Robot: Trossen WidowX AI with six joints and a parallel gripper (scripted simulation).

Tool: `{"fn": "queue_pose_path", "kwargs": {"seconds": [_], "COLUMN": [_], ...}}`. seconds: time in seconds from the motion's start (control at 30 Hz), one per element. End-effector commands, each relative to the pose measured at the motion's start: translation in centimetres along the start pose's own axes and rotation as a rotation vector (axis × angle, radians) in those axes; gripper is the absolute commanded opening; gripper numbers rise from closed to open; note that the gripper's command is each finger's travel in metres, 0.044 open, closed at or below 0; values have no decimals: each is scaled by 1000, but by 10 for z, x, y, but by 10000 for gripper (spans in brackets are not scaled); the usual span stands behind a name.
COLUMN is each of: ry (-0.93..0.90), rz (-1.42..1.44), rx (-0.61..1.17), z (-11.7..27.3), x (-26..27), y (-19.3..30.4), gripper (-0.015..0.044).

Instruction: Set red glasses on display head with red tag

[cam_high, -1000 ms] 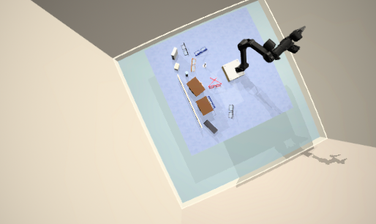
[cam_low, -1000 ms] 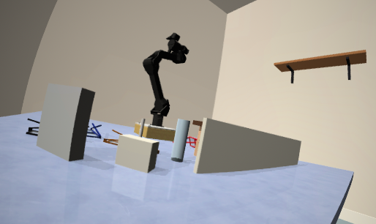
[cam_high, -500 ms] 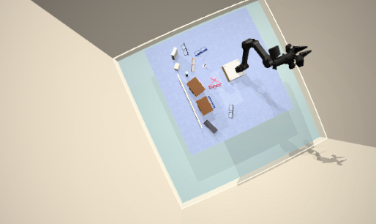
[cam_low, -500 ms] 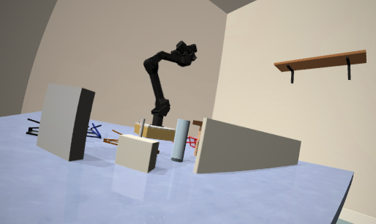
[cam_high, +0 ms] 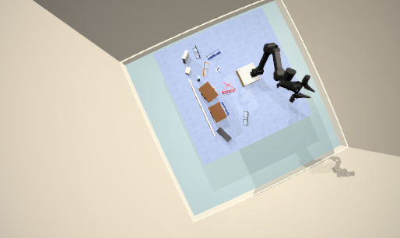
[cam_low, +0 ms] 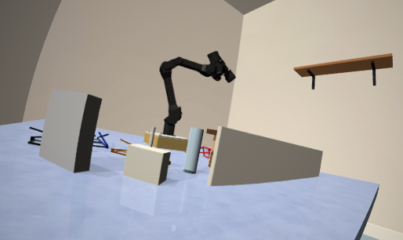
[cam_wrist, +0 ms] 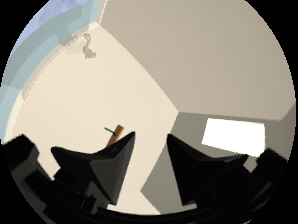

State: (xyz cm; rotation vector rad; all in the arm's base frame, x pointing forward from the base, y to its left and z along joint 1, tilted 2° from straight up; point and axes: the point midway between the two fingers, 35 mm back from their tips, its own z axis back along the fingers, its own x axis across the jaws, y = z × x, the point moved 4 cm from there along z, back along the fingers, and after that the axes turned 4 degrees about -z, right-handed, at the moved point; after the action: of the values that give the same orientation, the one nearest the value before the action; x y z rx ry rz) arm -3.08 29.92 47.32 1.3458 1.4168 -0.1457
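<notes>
Glasses [cam_high: 228, 92] [cam_low: 205, 150], the red ones, lie on the blue table [cam_high: 261, 35] [cam_low: 106, 204], seen from the top. They are between the arm's white base [cam_high: 241, 72] [cam_low: 170, 142] and two brown blocks [cam_high: 208, 92] [cam_high: 218, 112]. The gripper [cam_high: 312, 94] [cam_low: 224, 70] [cam_wrist: 150, 135] is well apart from them, on the far side of the base.

From the side, I see the gripper up high, way over the table. The glasses are down low, just past the pale blue tube [cam_low: 194, 150], and partly hidden.

From the wrist, the two black fingers stand apart, part way open, holding nothing. Behind them are the wall [cam_wrist: 80, 105] and a bit of brown shelf [cam_wrist: 118, 133].
</notes>
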Motion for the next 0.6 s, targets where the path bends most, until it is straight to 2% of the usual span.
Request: {"fn": "queue_pose_path", "kwargs": {"seconds": [0.0,0.13,0.37,0.57], "ry": [-166,-319,-473,-593], "rz": [-238,-418,-760,-1162], "rx": [107,272,514,896], "z": [15,43,85,152], "x": [47,91,144,199], "y": [20,39,58,70], "gripper": [200,200,200,200]}}
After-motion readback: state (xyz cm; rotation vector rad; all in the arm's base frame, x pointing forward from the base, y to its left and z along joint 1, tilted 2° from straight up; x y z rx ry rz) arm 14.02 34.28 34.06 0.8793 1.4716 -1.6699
